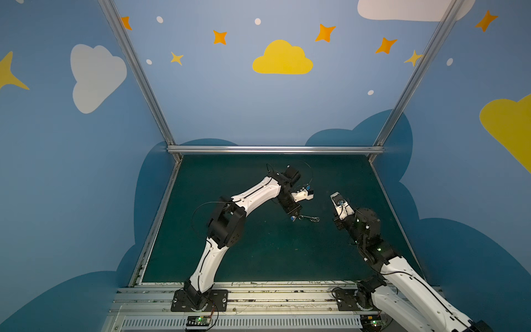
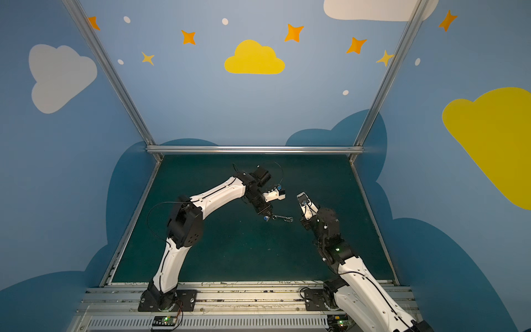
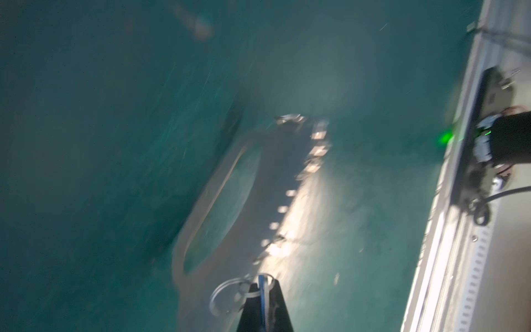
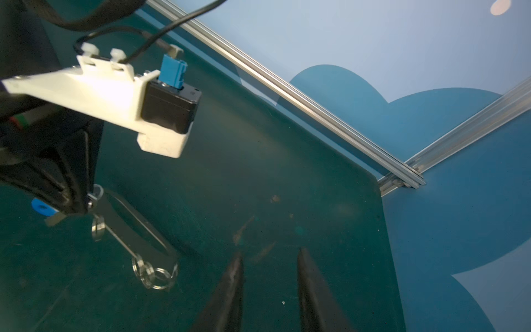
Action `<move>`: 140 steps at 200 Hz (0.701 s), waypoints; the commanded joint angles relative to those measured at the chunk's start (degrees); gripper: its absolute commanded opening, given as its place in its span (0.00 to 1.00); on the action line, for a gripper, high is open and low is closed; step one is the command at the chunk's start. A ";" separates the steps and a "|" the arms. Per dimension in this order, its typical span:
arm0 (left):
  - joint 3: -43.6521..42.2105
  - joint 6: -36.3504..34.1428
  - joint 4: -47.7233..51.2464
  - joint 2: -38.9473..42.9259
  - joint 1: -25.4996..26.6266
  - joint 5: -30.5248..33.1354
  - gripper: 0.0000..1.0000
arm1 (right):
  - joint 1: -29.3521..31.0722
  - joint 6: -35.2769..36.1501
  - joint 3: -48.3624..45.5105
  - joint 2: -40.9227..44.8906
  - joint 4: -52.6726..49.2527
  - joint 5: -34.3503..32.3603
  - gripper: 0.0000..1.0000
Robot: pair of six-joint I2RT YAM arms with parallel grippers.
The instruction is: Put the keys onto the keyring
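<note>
While the key [image 4: 40,208] is sitting at the tips of the left gripper [image 4: 84,208], its blue head is sticking out on one side and the keyring [image 4: 162,254] is jutting out on the other, toward the right arm. Seen from the left wrist, the black fingers [image 3: 253,310] are pressing together on a blue sliver of the key, with a split ring [image 3: 227,283] looping beside them. More split rings [image 4: 152,274] are dangling at the keyring's far corner. In both top views the keyring is lying out over the green mat [image 1: 258,253], near its middle. The right gripper [image 4: 270,287] is hovering near, fingers spread and holding nothing.
</note>
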State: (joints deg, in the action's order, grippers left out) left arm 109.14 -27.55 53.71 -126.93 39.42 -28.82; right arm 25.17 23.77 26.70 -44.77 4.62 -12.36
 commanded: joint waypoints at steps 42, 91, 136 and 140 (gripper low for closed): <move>-15.36 -4.39 2.26 9.52 -6.30 -1.77 0.03 | -0.21 1.43 4.37 -6.85 2.58 9.61 0.32; -18.41 -5.30 3.65 8.71 -9.13 0.23 0.05 | -0.24 0.65 6.63 -11.83 2.44 10.34 0.33; -18.99 -3.97 6.74 6.78 -10.25 0.52 0.10 | -0.27 2.25 7.89 -12.79 -0.40 8.81 0.34; -19.19 -3.52 6.78 6.74 -10.31 0.52 0.11 | -0.26 2.29 7.91 -12.76 -0.53 8.79 0.34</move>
State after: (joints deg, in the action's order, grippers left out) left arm 90.80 -31.44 57.41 -119.28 29.61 -28.10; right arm 25.17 25.17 32.58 -57.52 5.28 -3.38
